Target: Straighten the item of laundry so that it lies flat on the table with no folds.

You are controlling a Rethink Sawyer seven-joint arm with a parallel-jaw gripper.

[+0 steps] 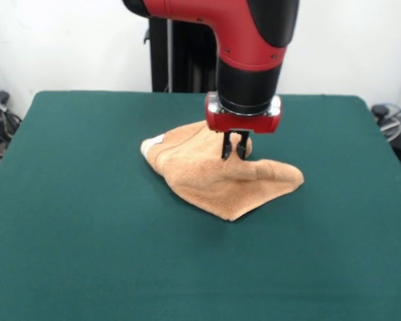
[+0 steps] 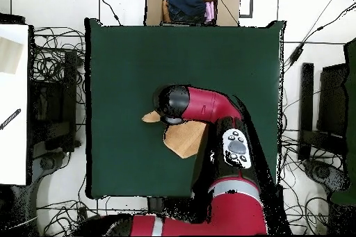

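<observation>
Two dark fingers of the gripper [image 1: 233,152] hang straight down from the red wrist block in the front view, drawn close together with only a thin slit between them, their tips touching the far middle of the towel [image 1: 220,174]; whether they pinch any cloth I cannot tell. Around them the peach-orange towel lies crumpled rather than flat, roughly a triangle: one corner points toward the near side, one reaches right, and a third, bearing a small white label [image 1: 154,142], sits at the left. A ridge of folded cloth runs from under the fingers toward the right corner, and the far edge is bunched up behind the fingers. The towel rests near the middle of the table [image 1: 87,234], slightly toward the far side, with green cloth showing all round it. From overhead the arm [image 2: 208,109] covers most of the towel [image 2: 184,138], leaving a bare patch and one small corner at the left. Beyond the table's far edge in that view sits a cardboard box [image 2: 191,3] holding dark and pink fabric.
</observation>
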